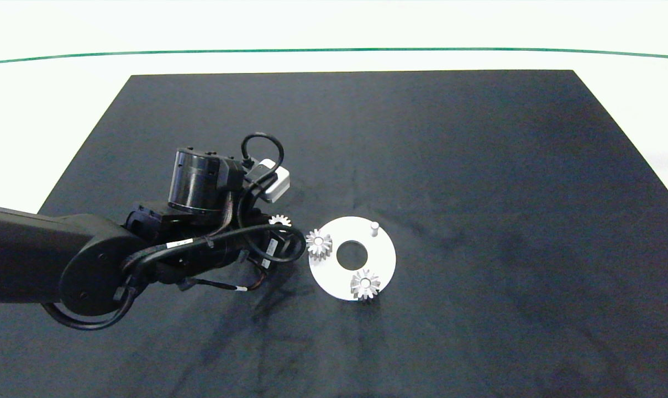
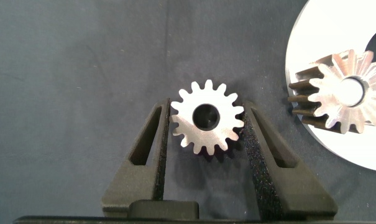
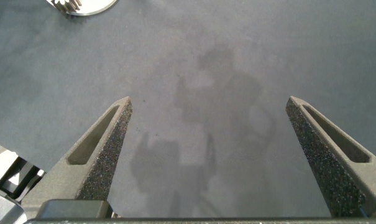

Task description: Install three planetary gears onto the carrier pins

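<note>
The white disc (image 1: 383, 260) lies on the black mat and carries the carrier pins. Two planetary gears sit on pins, one at the disc's left edge (image 1: 319, 243) and one at its front (image 1: 365, 284). The far pin (image 1: 374, 228) stands bare. A third gear (image 2: 207, 124) is clamped between the fingers of my left gripper (image 2: 206, 104), just left of the disc (image 2: 337, 25); from above only its top teeth (image 1: 279, 221) show past the wrist. The left-edge gear (image 2: 346, 93) is close beside it. My right gripper (image 3: 209, 99) hangs open over bare mat, holding nothing.
The black mat (image 1: 477, 166) covers most of the white table. A rim of the disc (image 3: 82, 5) shows at the edge of the right wrist view. The right arm is outside the head view.
</note>
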